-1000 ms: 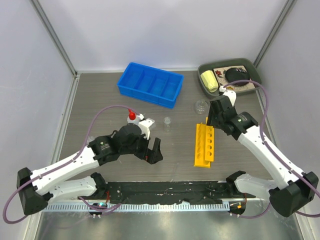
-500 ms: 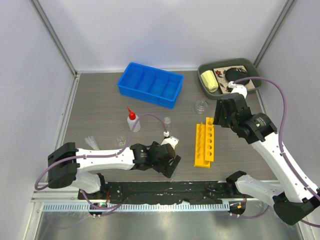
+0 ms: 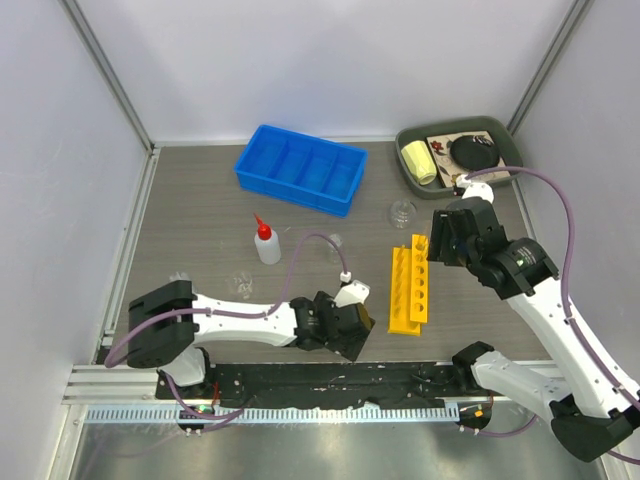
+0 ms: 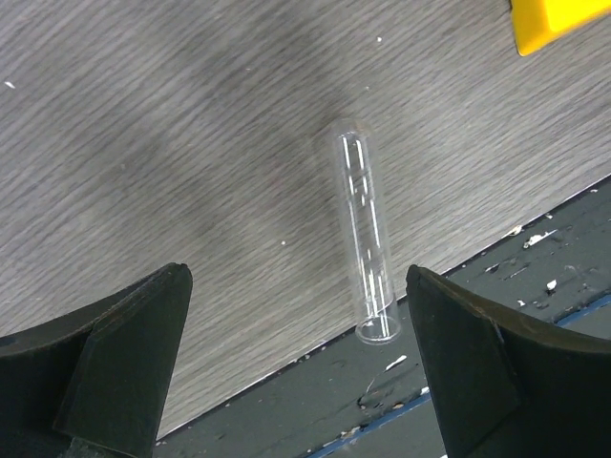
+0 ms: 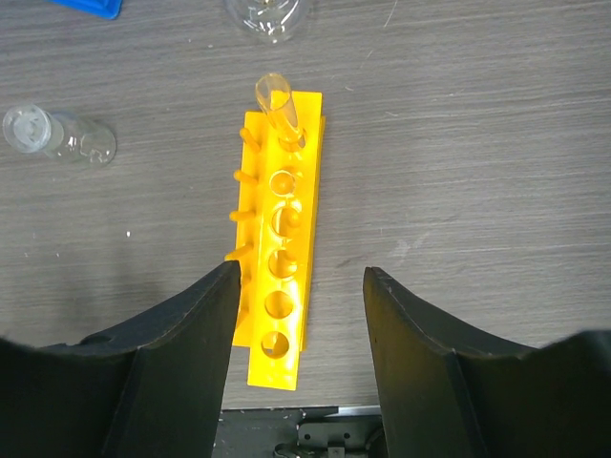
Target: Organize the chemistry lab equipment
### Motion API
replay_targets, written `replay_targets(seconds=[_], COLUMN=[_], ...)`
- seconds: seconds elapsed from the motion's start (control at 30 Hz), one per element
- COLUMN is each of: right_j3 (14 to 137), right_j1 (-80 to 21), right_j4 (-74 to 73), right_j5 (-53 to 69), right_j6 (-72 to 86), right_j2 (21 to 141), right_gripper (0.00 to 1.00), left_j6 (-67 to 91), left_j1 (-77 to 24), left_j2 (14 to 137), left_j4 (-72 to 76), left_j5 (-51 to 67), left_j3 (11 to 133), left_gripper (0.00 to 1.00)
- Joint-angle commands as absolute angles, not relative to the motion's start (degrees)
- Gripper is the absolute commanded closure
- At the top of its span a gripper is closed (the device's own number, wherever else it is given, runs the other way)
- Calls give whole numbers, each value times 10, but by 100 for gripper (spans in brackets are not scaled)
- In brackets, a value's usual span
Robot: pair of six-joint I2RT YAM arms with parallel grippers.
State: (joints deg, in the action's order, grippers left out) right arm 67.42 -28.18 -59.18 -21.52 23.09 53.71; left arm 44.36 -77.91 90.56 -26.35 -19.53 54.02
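Since half a second back, the left arm has slid a touch nearer the front edge, and the right one has hardly budged. Top view: the left arm lies low and folded along the front of the table [image 3: 200, 200], with the left end effector [image 3: 350, 335] just beside the near end of the yellow rack [image 3: 410, 288]. The right arm arches over, with the right end effector [image 3: 443, 238] by the rack's far end. The squeeze bottle [image 3: 265, 243] stands well off to the left. Left wrist view: the left end effector [image 4: 296, 277] is spread wide with nothing in it. A clear test tube [image 4: 366, 243] lies flat on the table between the fingers, touching neither, its open mouth at the dark strip [image 4: 286, 410]. Right wrist view: the right end effector [image 5: 301, 272] is partly open and empty above the yellow rack [image 5: 282, 258], which runs lengthwise between the fingers. A tube [image 5: 277, 105] leans in the rack's far hole, and a glass flask [image 5: 270, 14] sits just beyond it.
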Motion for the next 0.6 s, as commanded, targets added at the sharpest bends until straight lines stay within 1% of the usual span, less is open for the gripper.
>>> replay_targets(seconds=[0.0,0.27,0.3,0.37,0.4,0.47,0.5,0.57], right_j3=[664,652,652,649,649,646,646,645], right_j1=[-285,-286,-286,-286,-286,-285,-286,-286], right_j4=[-580,-580,-581,-581,-582,-583,-583,-584], right_j5=[-206,-196,-196,-194,-192,-191,-190,-188], right_j6=[221,222,223,224,225,227,226,228], right_j2=[522,511,507,505,502,499,498,497], right_gripper=[40,40,40,40,40,40,40,40], left_j6=[472,507,509,512,513,515,518,522], left_j1=[-802,-825,-827,-831,-832,-835,-837,-839], left_j2=[928,940,940,941,941,943,944,948], left_j4=[-250,-253,-251,-248,-242,-237,-234,-229], left_j5=[-231,-250,-254,-258,-260,-260,-261,-260], left_j3=[570,556,553,541,538,527,524,512], left_gripper=[0,1,6,13,20,27,35,41])
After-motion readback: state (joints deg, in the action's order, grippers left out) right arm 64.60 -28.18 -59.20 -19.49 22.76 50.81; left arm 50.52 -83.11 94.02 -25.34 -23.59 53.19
